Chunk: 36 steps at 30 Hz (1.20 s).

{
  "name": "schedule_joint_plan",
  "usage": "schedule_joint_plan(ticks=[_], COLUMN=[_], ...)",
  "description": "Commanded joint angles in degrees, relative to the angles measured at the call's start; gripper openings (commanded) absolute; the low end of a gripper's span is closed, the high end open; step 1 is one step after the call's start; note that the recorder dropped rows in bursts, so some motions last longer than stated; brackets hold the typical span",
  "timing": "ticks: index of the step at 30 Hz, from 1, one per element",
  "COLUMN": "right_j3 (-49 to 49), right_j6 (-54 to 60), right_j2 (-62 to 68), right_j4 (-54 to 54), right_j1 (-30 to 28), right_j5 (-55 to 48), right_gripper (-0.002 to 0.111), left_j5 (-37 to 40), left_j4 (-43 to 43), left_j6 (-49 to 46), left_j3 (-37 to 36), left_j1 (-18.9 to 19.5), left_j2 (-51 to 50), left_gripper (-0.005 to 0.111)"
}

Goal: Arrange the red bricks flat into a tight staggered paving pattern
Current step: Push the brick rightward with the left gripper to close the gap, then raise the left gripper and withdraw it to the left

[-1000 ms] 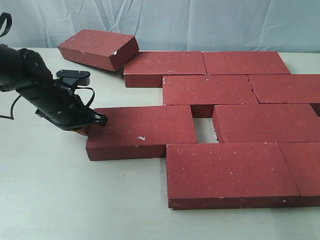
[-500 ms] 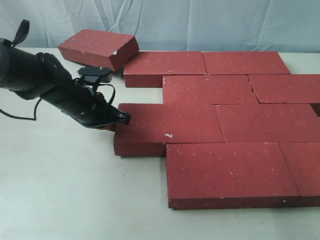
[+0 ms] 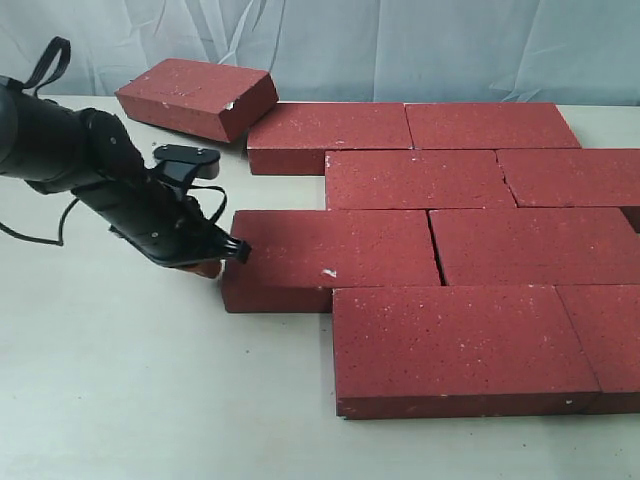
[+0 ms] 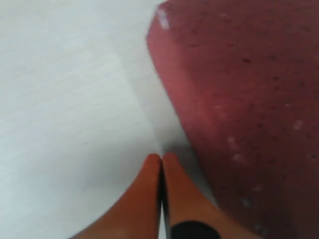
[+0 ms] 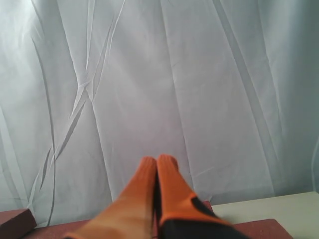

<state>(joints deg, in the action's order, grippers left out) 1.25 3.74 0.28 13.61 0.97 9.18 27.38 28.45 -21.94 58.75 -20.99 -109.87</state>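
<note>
Risk of skewing dark-red speckled rectangular brick (image 3: 330,252) out of line through off-centre shove from closed left tool (image 4: 160,159) at nine-o'clock end.

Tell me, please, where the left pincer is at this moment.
In the exterior view the left pincer is on the left, shut, beside the left end of the leftmost brick in the second row from the front.

Even diffuse light, soft shadows; left wrist view blurred.
</note>
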Motion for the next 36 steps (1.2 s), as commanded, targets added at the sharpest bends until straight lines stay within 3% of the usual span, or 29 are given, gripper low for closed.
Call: schedule_joint_plan(ticks=[1,9,13,25,36], right_j3=[0.5,0.5,0.5,3.43,15.9], right_j6=[0.06,0.06,0.06,0.06,0.61], right_j2=[-0.28,-0.28,-0.28,0.48,12.87], right_j4=[-0.02,-0.02,-0.02,1.98,-3.28], right_j1=[-0.22,-0.22,-0.22,-0.22,-0.22], right_j5=[-0.47,-1.46,-1.96,-4.99,-21.37], right_gripper=[-0.001,-0.001,-0.001,-0.001,-0.001], left_j5=[2.07,3.18,3.18,2.59,-0.66], left_j4=[-3.26,-3.02,-2.36,-2.65,-2.37], left_j6=[4.03,4.16,4.16,2.45,0.39], left_j3=[-0.11,-0.11,-0.11,-0.11,-0.94], left_j1=[4.75,13.45,15.91,15.74,15.74], left_j2=[1.77,9.42,14.84,28.79,35.04], left_gripper=[0.0,0.0,0.0,0.0,0.0])
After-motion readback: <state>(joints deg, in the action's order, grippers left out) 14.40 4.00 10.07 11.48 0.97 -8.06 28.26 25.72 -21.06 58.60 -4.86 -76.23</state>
